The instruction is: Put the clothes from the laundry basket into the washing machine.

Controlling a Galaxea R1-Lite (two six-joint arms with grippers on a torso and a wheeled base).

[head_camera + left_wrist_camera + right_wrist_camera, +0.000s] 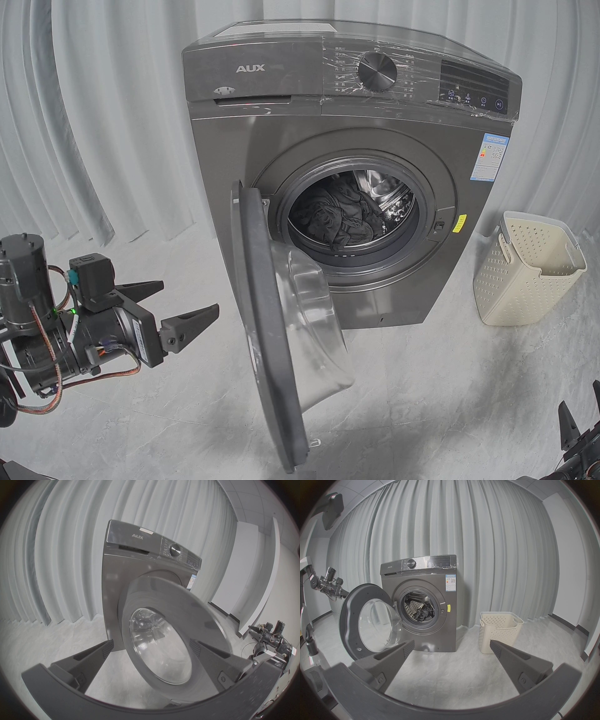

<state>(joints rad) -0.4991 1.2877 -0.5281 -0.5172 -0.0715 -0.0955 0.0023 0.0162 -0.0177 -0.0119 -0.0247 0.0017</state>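
Left jaws: spread wide, empty, just outside grey round glass-windowed door (262, 312), likely stationed to push it shut.
Right jaws: spread wide, empty, held low, out of the way.
Clothes: dark crumpled clothes (334, 215) inside drum of grey front-loading washing machine (250, 144).
Basket: cream perforated plastic laundry basket (506, 294) on floor beside machine, apparently emptied.

One washing machine (262, 137), with one round door (265, 325) and one big knob (377, 71) on it. One laundry basket (500, 294). One dark pile of clothes (337, 215) (how many pieces are in it, I cannot tell). Two grippers, the left gripper (190, 296) and the right gripper (452, 642), and each has two fingers (187, 324). Two stickers on the machine: one yellow sticker (459, 223) and one blue and white label (489, 157)
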